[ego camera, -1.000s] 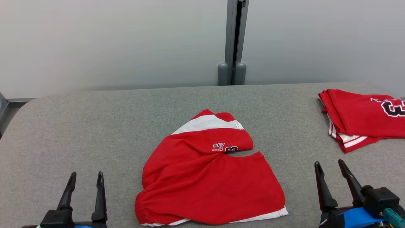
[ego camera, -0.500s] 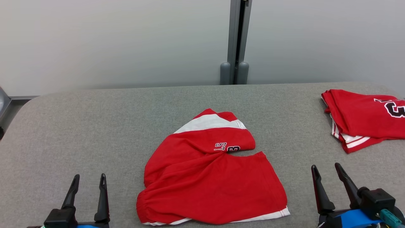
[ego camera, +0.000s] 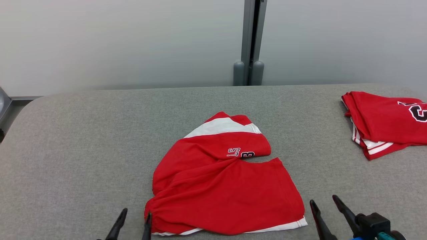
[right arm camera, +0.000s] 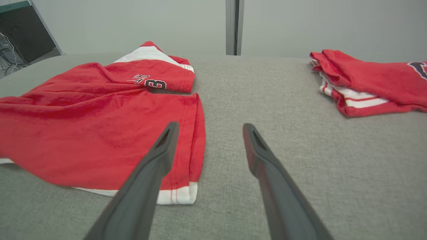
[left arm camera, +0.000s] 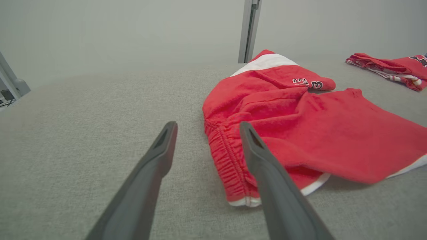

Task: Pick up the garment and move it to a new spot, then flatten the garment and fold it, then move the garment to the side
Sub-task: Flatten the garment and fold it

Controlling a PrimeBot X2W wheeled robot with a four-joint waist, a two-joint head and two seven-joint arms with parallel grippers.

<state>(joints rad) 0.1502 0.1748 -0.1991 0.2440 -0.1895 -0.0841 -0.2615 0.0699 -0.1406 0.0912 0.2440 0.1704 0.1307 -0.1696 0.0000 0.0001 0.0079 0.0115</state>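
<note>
**At mid-frame: garment [ego camera: 223, 186] rumpled on the table [ego camera: 83, 140], not yet lifted**

Across the middle of the head view, the red garment lies on the grey table, one leg bent over toward the top of the frame, showing a white panel and dark lettering. At lower left, the left gripper [ego camera: 136, 213] stands with jaws wide and empty, one finger just beside the gathered waistband [ego camera: 149, 204]; contact cannot be told. At lower right, the right gripper [ego camera: 323, 200] also has its jaws spread wide, holding nothing, near the white-trimmed hem corner [ego camera: 300, 222]. At the right edge, well apart, a second red garment [ego camera: 383, 120] lies folded. A grey post [ego camera: 249, 40] rises behind the table at top centre.
</note>
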